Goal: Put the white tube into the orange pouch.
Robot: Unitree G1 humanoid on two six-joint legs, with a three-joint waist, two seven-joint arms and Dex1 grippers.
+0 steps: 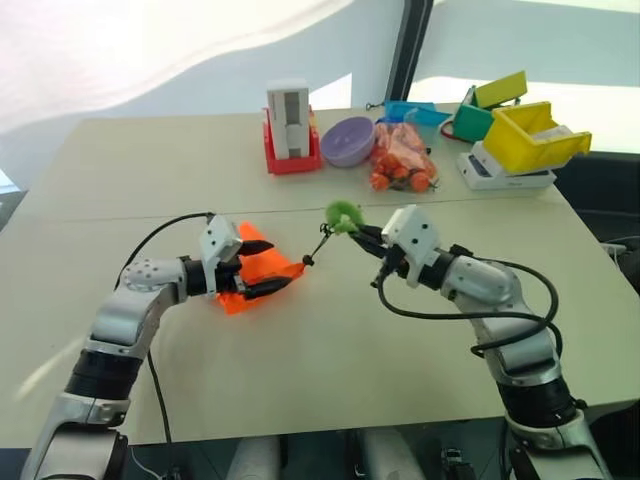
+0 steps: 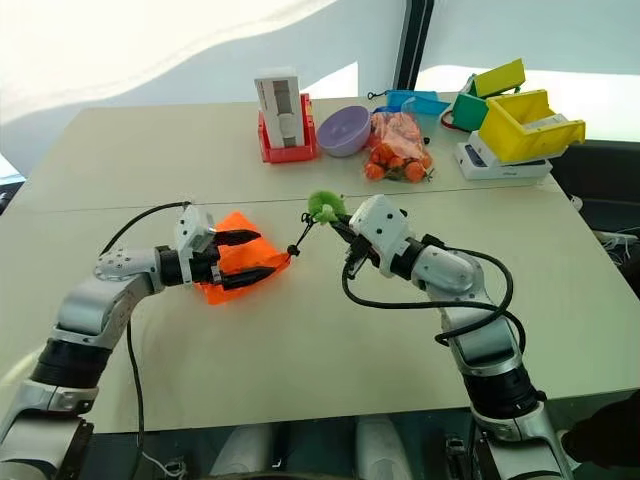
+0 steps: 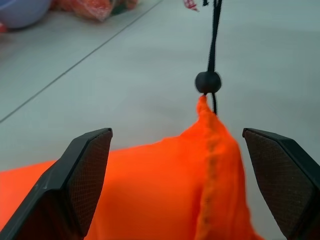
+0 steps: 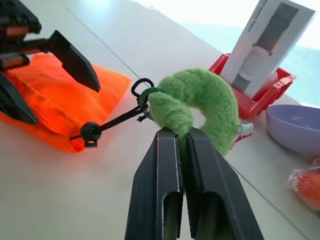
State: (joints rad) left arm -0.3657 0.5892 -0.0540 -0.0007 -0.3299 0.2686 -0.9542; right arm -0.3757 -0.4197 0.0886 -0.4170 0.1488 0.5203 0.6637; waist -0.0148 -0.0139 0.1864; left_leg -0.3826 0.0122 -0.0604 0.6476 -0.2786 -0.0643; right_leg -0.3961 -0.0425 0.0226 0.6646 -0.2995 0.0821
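Right gripper [image 4: 183, 137]: fingers pinched together on the green ring [image 4: 195, 107], which is held up off the table [image 1: 330, 350].
Green ring: fuzzy loop at the end of the black cord [image 4: 117, 119]; raised beyond the far-right end of the orange pouch [image 1: 262, 270].
Black cord: seen running taut from the ring down to a black toggle [image 3: 207, 81] at the pouch's gathered corner.
Left gripper [image 1: 255, 280]: fingers spread wide, one on each side of the orange pouch, pointed along it toward the toggle; no grip judged yet.
Orange pouch: toggle corner pulled up off the table by the cord, mouth gathered at the toggle end; opening not seen from any angle.
White tube: cannot be located; nothing matching it is seen beside the pouch or in either gripper. Possibly already inside the pouch, cannot be told.
Background: red tray with a white box [image 1: 290, 125], purple bowl [image 1: 347, 140] and clear bag of orange items [image 1: 402, 158] well beyond the pouch.
Risk 1: if the ring is pulled with the pouch unheld, the whole pouch would be dragged rather than cinched.
Risk 2: wide fingers may close on a single fabric layer and slip.
Risk 3: if the tube is inside and the mouth stays loose, it could be tipped out when the pouch is lifted.
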